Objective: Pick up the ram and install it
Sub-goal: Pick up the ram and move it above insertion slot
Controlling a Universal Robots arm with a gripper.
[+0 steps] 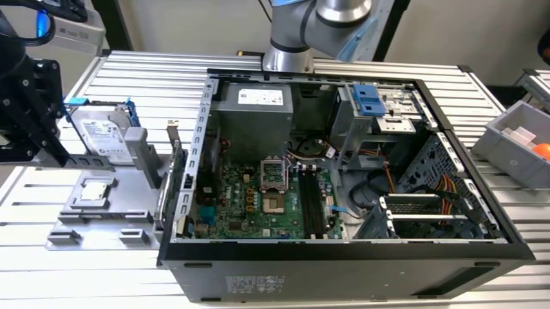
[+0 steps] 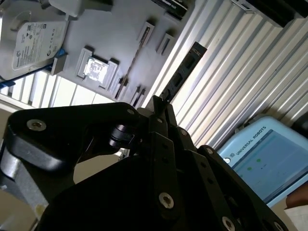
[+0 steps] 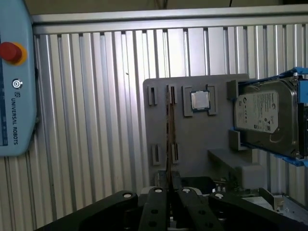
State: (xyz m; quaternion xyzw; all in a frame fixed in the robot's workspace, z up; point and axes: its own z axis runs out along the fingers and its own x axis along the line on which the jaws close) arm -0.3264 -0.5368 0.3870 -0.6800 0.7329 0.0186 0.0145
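Black jaws are clamped on one end of the ram (image 2: 185,72), leaving its length free for seating; it hangs over the grey holder (image 3: 197,139), apart from the computer case (image 1: 344,161).

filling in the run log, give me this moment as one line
gripper: shut on ram | ram: held clear of gray holder tray | open case: ram not yet installed

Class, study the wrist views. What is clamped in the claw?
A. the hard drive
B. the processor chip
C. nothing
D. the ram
D: in the second wrist view the ram sticks out of the claw, which is shut on it, over the ribbed table.
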